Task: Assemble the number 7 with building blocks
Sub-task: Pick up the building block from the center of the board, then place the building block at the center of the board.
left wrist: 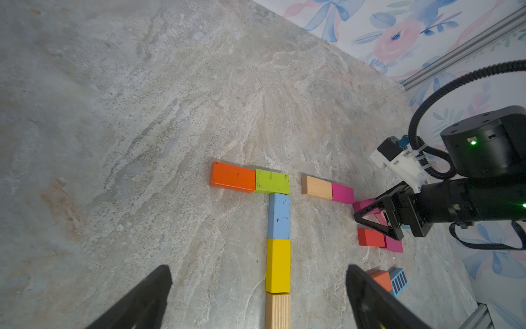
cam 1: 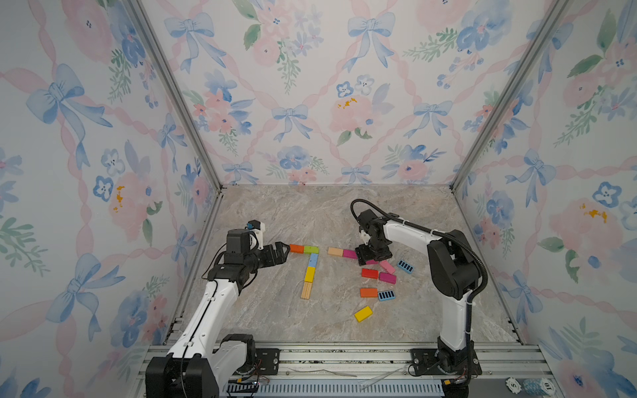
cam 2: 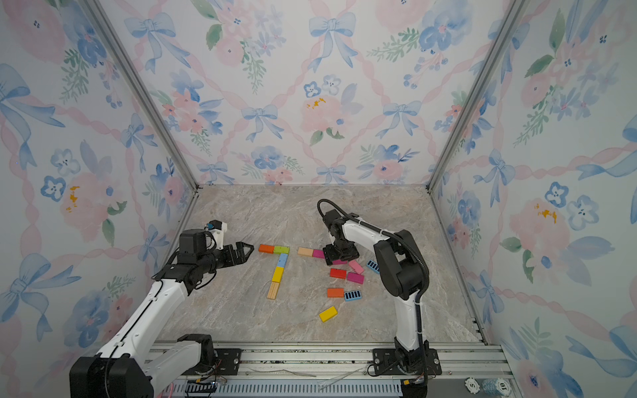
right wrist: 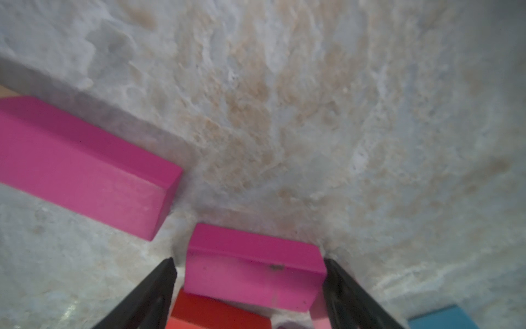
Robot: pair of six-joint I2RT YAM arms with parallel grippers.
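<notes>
- The number 7 (cam 1: 309, 275) lies flat on the counter (cam 1: 269, 320), just below the middle of the frame in both top views.
- Its top bar is an orange block (cam 1: 296, 248) and a green block (cam 1: 311, 249), touching end to end.
- The stem runs down the frame from under the green block. It is a light blue block (cam 1: 313, 259), then a yellow block (cam 1: 310, 272), then a lined wooden block (cam 1: 306, 290), each touching the next.
- Just right of the bar, with a gap between, a tan block (cam 1: 335, 252) and a magenta block (cam 1: 349, 254) lie end to end in a short row.
- The left fingers (left wrist: 142, 302) are spread wide and grasp nothing. In a top view they hang just left of the orange block's free end.
- The right fingers (right wrist: 148, 299) point down at the right end of the tan and magenta row. They stand on either side of a second magenta block (right wrist: 253, 273).
- A strip of counter shows between one finger and that block, so the fingers are not clamped on it.
- That block lies on the counter, with a gap between it and a red block (cam 1: 369, 273).
- Lower right of the 7, more building blocks lie loose. They are a pink block (cam 1: 386, 266), a striped blue block (cam 1: 405, 266) and a third magenta block (cam 1: 387, 277).
- Further down the frame are a loose orange block (cam 1: 368, 292), touching a second striped blue block (cam 1: 386, 295), and a loose yellow block (cam 1: 363, 314), which lies alone.
</notes>
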